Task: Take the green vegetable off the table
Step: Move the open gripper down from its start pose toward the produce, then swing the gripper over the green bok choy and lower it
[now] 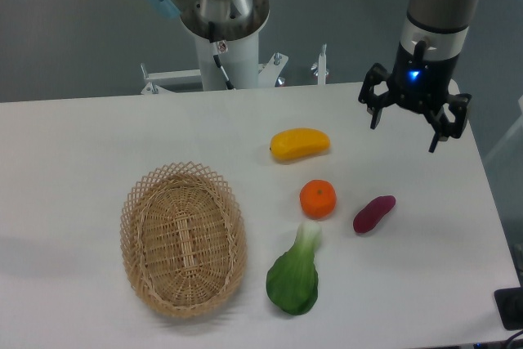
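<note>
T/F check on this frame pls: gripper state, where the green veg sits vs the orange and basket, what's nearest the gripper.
1. The gripper is open and holds nothing. True.
2. The green vegetable lies inside the wicker basket. False: it lies on the table, just right of the basket.
3. The vegetable's pale stalk points toward the orange. True.
4. The gripper hovers directly above the green vegetable. False: it is over the far right part of the table, well away from it.
5. The purple sweet potato lies left of the orange. False: it lies to its right.
6. The yellow mango lies farther back than the orange. True.
</note>
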### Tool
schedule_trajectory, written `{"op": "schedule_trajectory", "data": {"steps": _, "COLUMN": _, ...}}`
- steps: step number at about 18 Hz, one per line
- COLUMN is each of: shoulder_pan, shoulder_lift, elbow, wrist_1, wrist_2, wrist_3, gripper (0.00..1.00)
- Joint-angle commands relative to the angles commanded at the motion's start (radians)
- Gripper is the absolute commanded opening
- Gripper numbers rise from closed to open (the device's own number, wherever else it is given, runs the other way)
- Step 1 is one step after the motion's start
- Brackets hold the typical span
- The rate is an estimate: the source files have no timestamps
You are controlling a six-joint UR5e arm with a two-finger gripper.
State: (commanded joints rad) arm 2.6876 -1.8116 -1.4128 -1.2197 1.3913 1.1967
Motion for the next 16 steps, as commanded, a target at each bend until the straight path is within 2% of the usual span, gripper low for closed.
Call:
{"op": "schedule_trajectory", "data": {"steps": 3, "shoulder_pan": -0.017, "shoulder_lift": -0.023, "elbow": -0.002, "wrist_1": 0.018, "wrist_2": 0.005, "wrist_3": -0.043, "gripper": 1.00}}
{"op": "schedule_trajectory", "data": {"steps": 5, "shoulder_pan": -0.060, "shoulder_lift": -0.051, "elbow": -0.003, "wrist_1": 0.035, "wrist_2": 0.006, "wrist_3": -0.097, "gripper": 1.00}}
{"op": "schedule_trajectory", "data": {"steps": 8, "shoulder_pan": -0.100, "shoulder_lift": -0.084, "elbow": -0.035, "wrist_1": 0.040, "wrist_2": 0.003, "wrist_3": -0.206, "gripper": 1.00}}
{"op": "schedule_trajectory", "data": {"steps": 12, "shoulder_pan": -0.120, "shoulder_lift": -0.107, "elbow": -0.093, "wrist_1": 0.046, "wrist_2": 0.032, "wrist_3": -0.200, "gripper": 1.00}}
{"op": "schedule_trajectory", "data": {"steps": 16, "shoulder_pan": -0.141, "shoulder_lift": -0.161, "elbow": -0.107, "wrist_1": 0.049, "wrist_2": 0.038, "wrist_3": -0.198, "gripper": 1.00}}
